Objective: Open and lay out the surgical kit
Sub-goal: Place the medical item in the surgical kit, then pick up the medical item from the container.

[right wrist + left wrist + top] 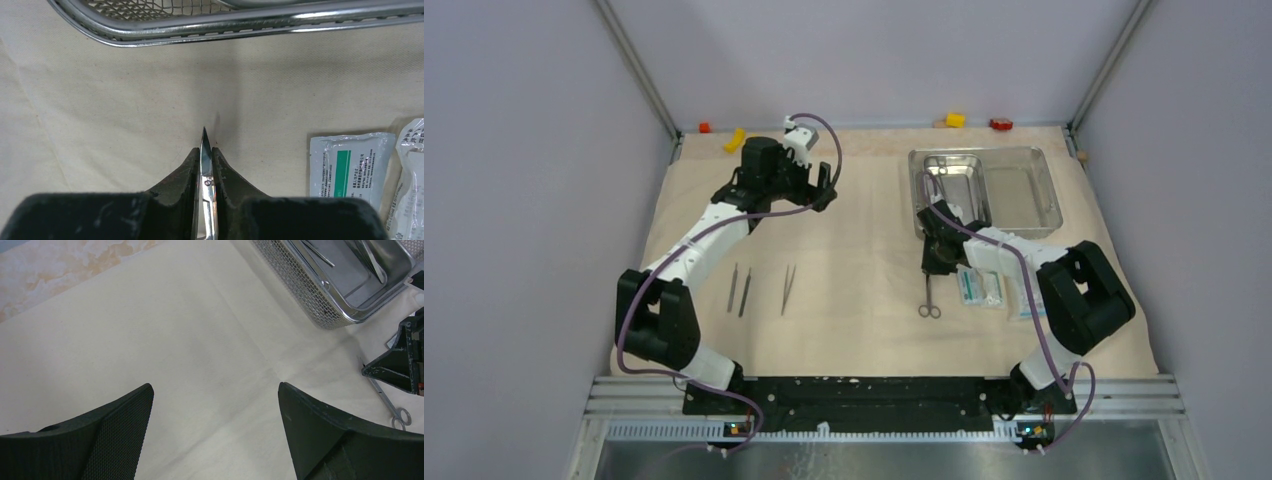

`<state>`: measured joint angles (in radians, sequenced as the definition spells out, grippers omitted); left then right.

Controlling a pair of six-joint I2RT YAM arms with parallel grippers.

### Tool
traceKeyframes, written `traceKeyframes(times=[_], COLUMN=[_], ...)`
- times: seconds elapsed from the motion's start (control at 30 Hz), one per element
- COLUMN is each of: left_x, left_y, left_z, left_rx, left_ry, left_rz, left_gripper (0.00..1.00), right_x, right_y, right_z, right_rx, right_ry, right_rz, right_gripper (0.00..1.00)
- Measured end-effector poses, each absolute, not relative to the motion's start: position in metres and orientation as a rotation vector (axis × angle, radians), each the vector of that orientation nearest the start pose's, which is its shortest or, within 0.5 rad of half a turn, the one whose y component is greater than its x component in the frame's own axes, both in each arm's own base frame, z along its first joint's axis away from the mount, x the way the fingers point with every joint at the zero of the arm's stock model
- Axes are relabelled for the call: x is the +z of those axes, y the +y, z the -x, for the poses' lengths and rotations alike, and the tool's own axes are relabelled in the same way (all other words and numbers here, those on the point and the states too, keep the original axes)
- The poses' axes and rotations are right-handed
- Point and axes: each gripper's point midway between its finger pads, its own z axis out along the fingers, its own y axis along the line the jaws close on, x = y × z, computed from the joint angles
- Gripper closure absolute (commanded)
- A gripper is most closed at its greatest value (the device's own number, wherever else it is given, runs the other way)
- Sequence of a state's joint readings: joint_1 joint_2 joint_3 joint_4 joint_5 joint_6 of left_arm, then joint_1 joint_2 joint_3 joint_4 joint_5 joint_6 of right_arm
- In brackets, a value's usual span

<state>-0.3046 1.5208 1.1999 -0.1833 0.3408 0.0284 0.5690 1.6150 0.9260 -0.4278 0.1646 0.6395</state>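
Right pincer [205, 152] clenched on scissors [206, 172] at the blades; scissors on cloth [100, 115] just short of tray [200, 30], packets [345, 165] beside. Left pincer [215, 390] released, idle. Step: placing scissors. Next: let go, lift straight clear.

a robotics lab, set up as a closed test cell. plain lilac-grey panels [524, 200] walling the left, far and right edges of the counter, with bare aluminium posts [636, 68] rising from both far corners. a slotted aluminium rail [1124, 388] along the near edge, carrying a left arm [694, 248] toward the near left corner and a right arm [1016, 256] toward the near right corner, both trailing loose purple cables [824, 124]. small yellow and red blocks [955, 120] parked along the far edge.
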Motion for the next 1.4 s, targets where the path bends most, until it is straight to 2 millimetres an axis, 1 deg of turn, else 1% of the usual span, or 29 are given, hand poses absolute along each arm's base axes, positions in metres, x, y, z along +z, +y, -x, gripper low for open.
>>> traceKeyframes(times=[0.2,0.43,0.57,0.63,0.7,0.77,0.83,0.93,1.03,1.07,1.17,1.23,1.27,1.33,1.4], left_x=[0.208,0.211,0.214,0.216,0.220,0.224,0.229,0.236,0.240,0.241,0.251,0.259,0.262,0.270,0.276], left_y=[-0.189,-0.189,-0.188,-0.188,-0.187,-0.186,-0.184,-0.180,-0.178,-0.178,-0.178,-0.179,-0.180,-0.182,-0.184], left_z=[-0.409,-0.408,-0.407,-0.406,-0.404,-0.403,-0.402,-0.399,-0.398,-0.397,-0.397,-0.396,-0.396,-0.396,-0.396], left_rx=[-0.523,-0.523,-0.521,-0.520,-0.515,-0.505,-0.491,-0.475,-0.468,-0.466,-0.466,-0.475,-0.481,-0.493,-0.498], left_ry=[2.002,1.995,1.989,1.982,1.972,1.960,1.949,1.939,1.947,1.952,1.952,1.943,1.937,1.922,1.906], left_rz=[-0.552,-0.552,-0.552,-0.553,-0.559,-0.563,-0.564,-0.560,-0.555,-0.554,-0.554,-0.559,-0.563,-0.572,-0.586], left_gripper=[0.01,0.01,0.01,0.01,0.01,0.01,0.01,0.01,0.01,0.01,0.01,0.01,0.01,0.01,0.01], right_x=[0.028,0.028,0.035,0.042,0.053,0.070,0.092,0.136,0.176,0.188,0.211,0.218,0.219,0.212,0.197], right_y=[0.179,0.181,0.185,0.189,0.194,0.200,0.206,0.215,0.217,0.217,0.207,0.195,0.188,0.171,0.156], right_z=[-0.288,-0.290,-0.297,-0.300,-0.303,-0.307,-0.314,-0.331,-0.350,-0.357,-0.379,-0.398,-0.410,-0.433,-0.452], right_rx=[0.171,0.177,0.198,0.222,0.262,0.301,0.341,0.374,0.373,0.367,0.335,0.308,0.291,0.244,0.200], right_ry=[2.666,2.658,2.636,2.617,2.590,2.550,2.492,2.367,2.257,2.225,2.166,2.152,2.152,2.168,2.201], right_rz=[-0.145,-0.135,-0.086,-0.048,0.007,0.064,0.125,0.214,0.276,0.297,0.322,0.316,0.309,0.294,0.293], right_gripper=[0.79,0.73,0.70,0.68,0.66,0.64,0.61,0.56,0.54,0.53,0.54,0.54,0.54,0.54,0.54])
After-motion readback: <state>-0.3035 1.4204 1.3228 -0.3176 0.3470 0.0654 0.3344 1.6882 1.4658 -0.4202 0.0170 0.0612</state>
